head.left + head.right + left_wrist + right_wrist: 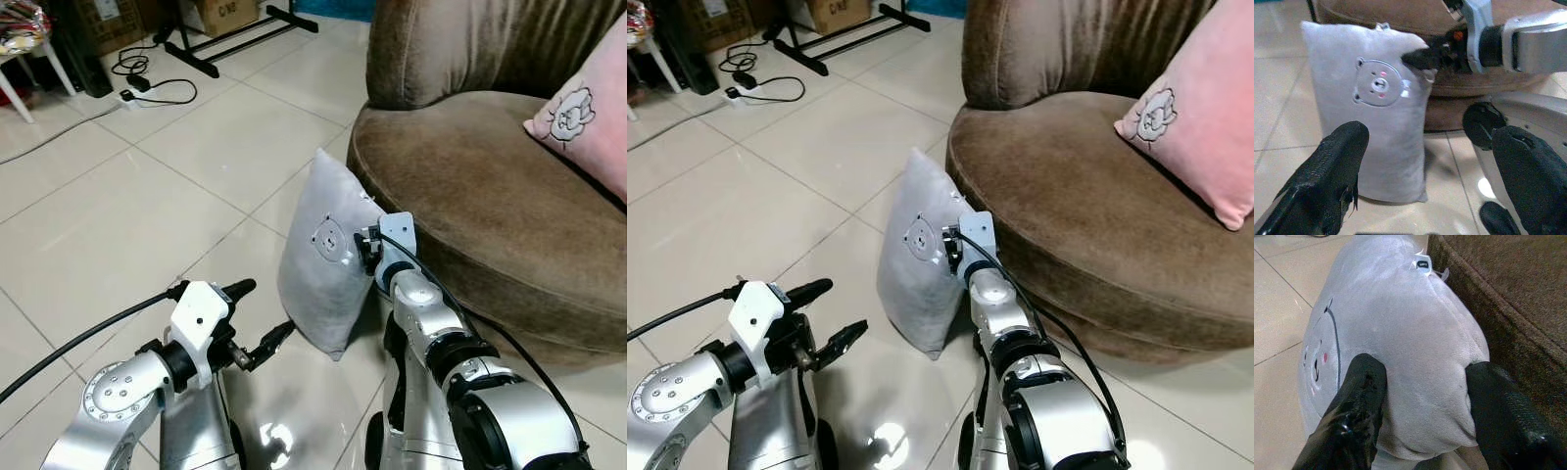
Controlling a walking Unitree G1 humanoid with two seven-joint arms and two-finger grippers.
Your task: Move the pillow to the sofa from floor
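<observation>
A: In the head views, where do you find the pillow?

B: You see the grey pillow (323, 257) standing upright on the tiled floor (147, 206), leaning against the front of the brown sofa (490, 215). A pink cushion (588, 108) rests on the sofa seat, well beyond your right gripper (369, 251). That gripper sits at the pillow's sofa-side edge, pressed into the fabric. Your left gripper (263, 318) hangs low, just short of the pillow's bottom corner, one finger up and one finger down, spread apart and holding nothing. A power strip (127, 95) with cables lies far off across the floor.

A: And the left wrist view?

B: Straight ahead of the left gripper (1430, 166) you see the pillow's bear-face print (1377, 88). The two black fingers (1327, 176) stand wide apart with only air between them. Past them, the right arm's black fingers dig into the pillow's upper edge.

A: The right wrist view?

B: Your right gripper (1422, 411) has its fingers (1359, 401) on either side of the pillow's plump edge, closed in so the fabric bulges between them. The sofa's brown base lies just beside the far finger.
</observation>
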